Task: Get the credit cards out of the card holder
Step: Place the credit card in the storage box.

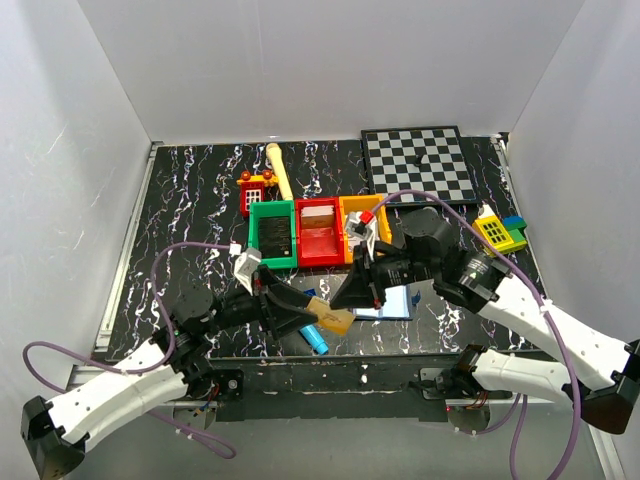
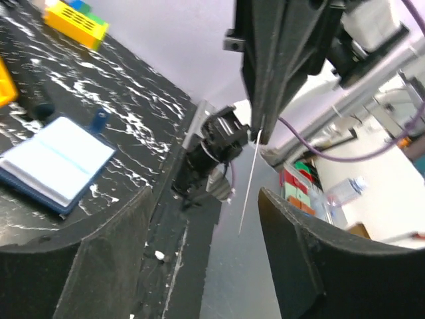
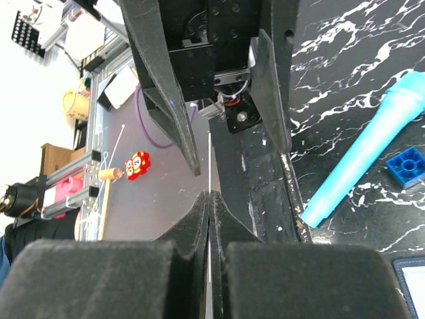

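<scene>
**Low Centre of the Overhead View: Card Passed Between Two Hands**

Low and centre in the overhead view, the two hands meet above the near part of the counter (image 1: pixel 200 200). The right hand (image 3: pixel 209 197) has its fingers pressed together on one end of a card (image 1: pixel 337 322). The card is tan from above and shows only as a thin pale line, edge-on, in both wrist views. The left hand (image 2: pixel 202 199) is spread, with a finger on either side of the card and neither touching it. The right hand alone carries the card.

The card holder (image 1: pixel 397 301) lies open and flat on the counter just right of the hands, pale blue inside facing up. Neither hand holds it. Whether its pockets contain more cards cannot be told.

Hazards, judged from this position:

1. Slip or pivot. The pinch sits at one end of the card, so a quick swing could turn it or shake it loose.
2. Knock on withdrawal. The left fingers flank the card closely, and pulling back off-line would strike it.
3. Loss over the edge. The hands are close to the counter's near edge, so a dropped card may leave the counter.
4. Clutter. A cyan microphone (image 1: pixel 316 342) and a blue brick (image 3: pixel 405 166) lie nearby, and a card set down on either would rest tilted.
5. Loose holder. Pulling at a pocket may drag the holder instead of freeing a card.
</scene>
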Tool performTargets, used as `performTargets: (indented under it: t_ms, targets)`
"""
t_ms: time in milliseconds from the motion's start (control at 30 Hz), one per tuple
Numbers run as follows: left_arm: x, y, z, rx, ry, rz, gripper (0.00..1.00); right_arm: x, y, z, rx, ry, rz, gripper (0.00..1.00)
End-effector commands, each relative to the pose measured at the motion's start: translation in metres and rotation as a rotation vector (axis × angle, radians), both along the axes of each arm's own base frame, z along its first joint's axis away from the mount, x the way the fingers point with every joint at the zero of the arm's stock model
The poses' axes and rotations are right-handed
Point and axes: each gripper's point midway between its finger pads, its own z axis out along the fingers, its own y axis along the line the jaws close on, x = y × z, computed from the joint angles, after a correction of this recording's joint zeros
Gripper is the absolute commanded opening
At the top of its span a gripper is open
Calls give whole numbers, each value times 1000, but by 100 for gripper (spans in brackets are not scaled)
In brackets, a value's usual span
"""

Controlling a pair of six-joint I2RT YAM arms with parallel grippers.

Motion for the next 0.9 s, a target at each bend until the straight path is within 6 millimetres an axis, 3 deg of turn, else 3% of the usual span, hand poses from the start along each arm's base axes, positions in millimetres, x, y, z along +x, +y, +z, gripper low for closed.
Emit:
performTargets:
  t_ms: [0, 133, 200, 300, 433, 700, 867]
  targets:
    - [37, 29, 18, 64, -5, 288, 68, 16, -6, 35, 23, -56, -60, 1]
    - [68, 87, 23, 132, 69, 637, 77, 48, -22, 38, -49, -82, -216, 1]
    - [70, 110, 33, 118, 76, 731, 77, 64, -30, 47, -30, -110, -288, 1]
    - [65, 128, 39, 95, 75, 778, 77, 82, -41, 56, 12, -173, -389, 1]
    - [62, 132, 33, 98, 87, 779, 77, 87, -39, 57, 59, -286, -365, 1]
    - [67, 125, 25, 138, 72, 770, 77, 114, -35, 38, -67, -442, -328, 1]
    - [69, 122, 28, 156, 52, 765, 76, 122, -22, 47, -21, -560, -245, 1]
